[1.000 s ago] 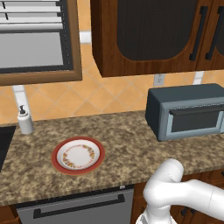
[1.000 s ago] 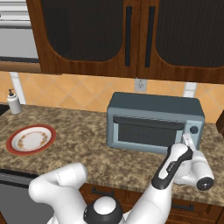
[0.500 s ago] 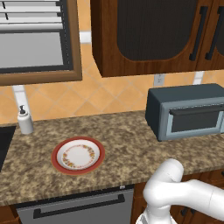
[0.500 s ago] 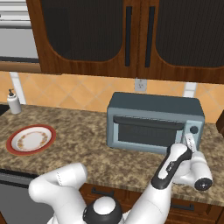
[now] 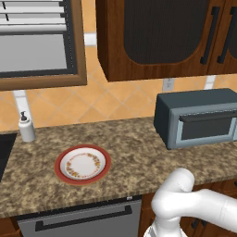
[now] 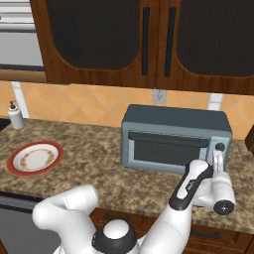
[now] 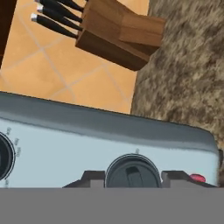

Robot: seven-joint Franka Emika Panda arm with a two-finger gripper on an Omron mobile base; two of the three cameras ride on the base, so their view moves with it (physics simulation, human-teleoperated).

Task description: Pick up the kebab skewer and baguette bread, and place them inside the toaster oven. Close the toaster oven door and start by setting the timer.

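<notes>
The toaster oven [image 5: 199,121] [image 6: 173,124] stands on the counter at the right with its door [image 5: 206,129] [image 6: 166,149] closed. My gripper [image 6: 217,156] [image 7: 132,176] is at the control panel on the oven's right end. Its fingertips [image 7: 92,177] press against both sides of a round dark timer knob [image 7: 131,168], so it is shut on the knob. The kebab skewer and the baguette bread are out of view.
A red-rimmed plate [image 5: 83,164] [image 6: 34,158] lies bare on the left of the granite counter, with a soap dispenser [image 5: 26,127] [image 6: 16,115] behind it. A wooden knife block [image 7: 118,35] stands beyond the oven. Dark wall cabinets [image 6: 149,39] hang above.
</notes>
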